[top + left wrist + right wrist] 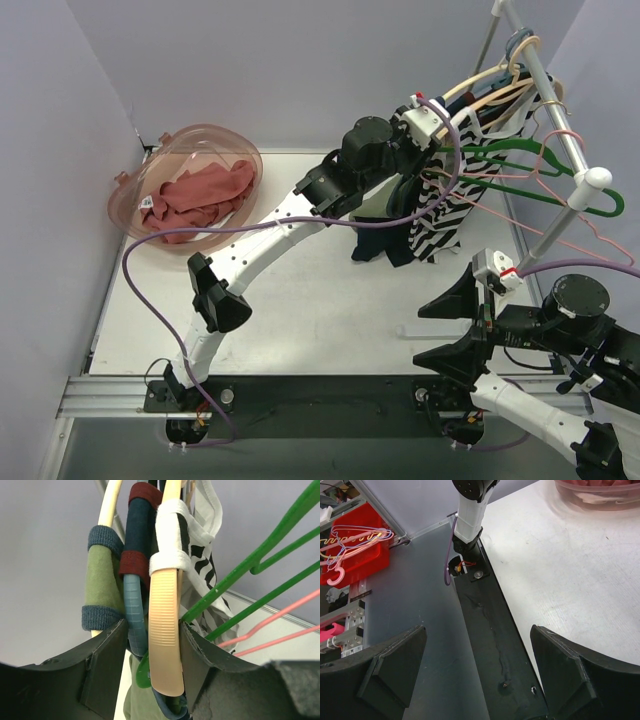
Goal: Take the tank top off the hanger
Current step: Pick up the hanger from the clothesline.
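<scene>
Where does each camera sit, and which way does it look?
Top camera: high behind the arms, looking down at the table; left arm and right arm show.
Left wrist: on the left arm, facing the striped tank top up close; its fingers flank the peach hanger.
Right wrist: on the right arm, looking down at the table's near edge; its open fingers show.
Shared: top and right wrist both see the pink bowl.

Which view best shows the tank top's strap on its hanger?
Left wrist: the white strap wraps the peach hanger close up, just beyond the left fingertips. Top external shows the striped tank top hanging, strap unclear. Right wrist shows none of it.
</scene>
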Robot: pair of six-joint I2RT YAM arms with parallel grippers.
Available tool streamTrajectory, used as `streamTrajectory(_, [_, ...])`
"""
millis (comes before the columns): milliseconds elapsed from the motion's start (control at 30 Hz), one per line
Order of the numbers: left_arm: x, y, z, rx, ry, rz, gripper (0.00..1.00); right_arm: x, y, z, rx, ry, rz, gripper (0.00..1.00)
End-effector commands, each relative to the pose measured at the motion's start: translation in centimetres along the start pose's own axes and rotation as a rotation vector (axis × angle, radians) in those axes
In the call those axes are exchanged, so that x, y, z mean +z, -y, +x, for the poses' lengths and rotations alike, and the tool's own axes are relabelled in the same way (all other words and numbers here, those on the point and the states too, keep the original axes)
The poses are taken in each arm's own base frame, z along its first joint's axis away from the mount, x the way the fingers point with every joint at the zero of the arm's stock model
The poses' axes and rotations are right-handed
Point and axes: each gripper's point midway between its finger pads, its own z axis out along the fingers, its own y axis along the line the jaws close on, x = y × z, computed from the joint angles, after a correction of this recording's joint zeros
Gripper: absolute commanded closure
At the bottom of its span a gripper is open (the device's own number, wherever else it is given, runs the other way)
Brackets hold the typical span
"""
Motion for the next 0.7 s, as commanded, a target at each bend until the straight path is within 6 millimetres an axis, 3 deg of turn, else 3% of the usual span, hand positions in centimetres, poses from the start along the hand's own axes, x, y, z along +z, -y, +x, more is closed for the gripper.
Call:
streamTrajectory(0, [-0.8, 0.9, -2.0, -0.024, 0.044, 0.066, 0.45, 0.2, -0.5, -1.5, -0.011, 0.035, -0.022, 0.11])
streamTrajectory(600, [0.8, 1.1, -0.7, -0.032, 0.032, 0.081, 0.50, 0.3, -0.1, -1.9, -0.018, 0.040, -0.003, 0.11])
streamTrajectory(633, [0.9, 1.0, -0.5, -0.031, 0.028, 0.078, 0.51, 0.3, -0.1, -2.0, -0.020, 0.041, -0.003, 0.12])
streamTrajectory(667, [0.9, 0.9, -0.5, -0.030, 0.028, 0.078, 0.59, 0.3, -0.1, -2.0, -0.020, 0.041, -0.003, 0.11])
